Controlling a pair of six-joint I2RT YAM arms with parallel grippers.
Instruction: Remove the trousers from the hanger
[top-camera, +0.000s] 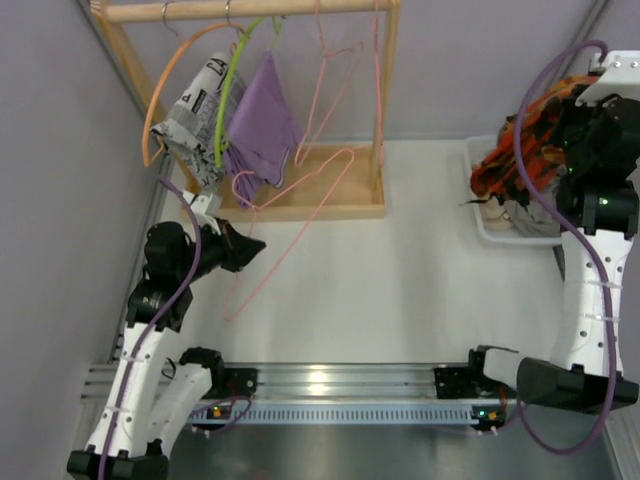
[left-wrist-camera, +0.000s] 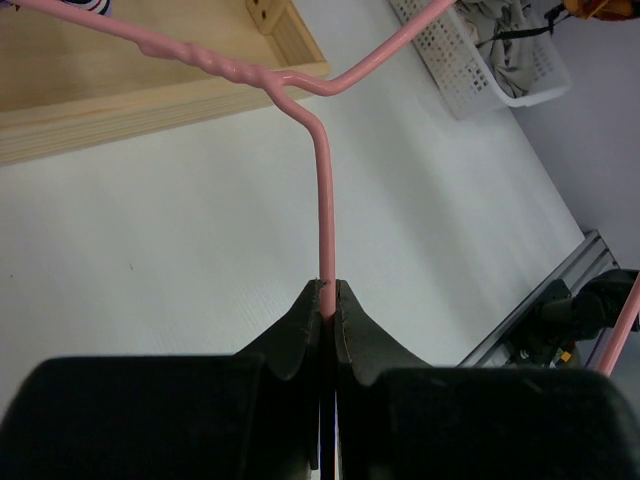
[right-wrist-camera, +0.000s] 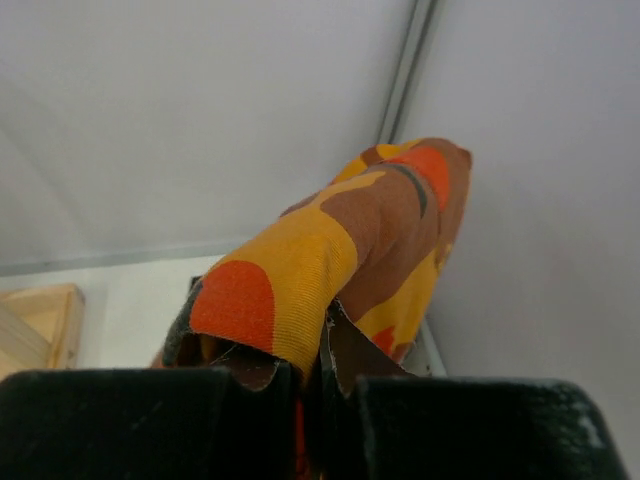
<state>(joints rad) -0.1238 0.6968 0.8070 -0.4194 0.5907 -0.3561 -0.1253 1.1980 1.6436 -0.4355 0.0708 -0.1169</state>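
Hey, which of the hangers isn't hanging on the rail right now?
The pink hanger pinched in the left claw, down over the table. The orange hanger, green hanger and other pink hangers hang from the wooden rail.

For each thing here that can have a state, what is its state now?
left claw: shut on pink hanger
pink hanger: bare, held
right claw: shut on trousers
trousers: off the hanger, bunched, held
basket: holds clothes
purple cloth: hanging on the rack
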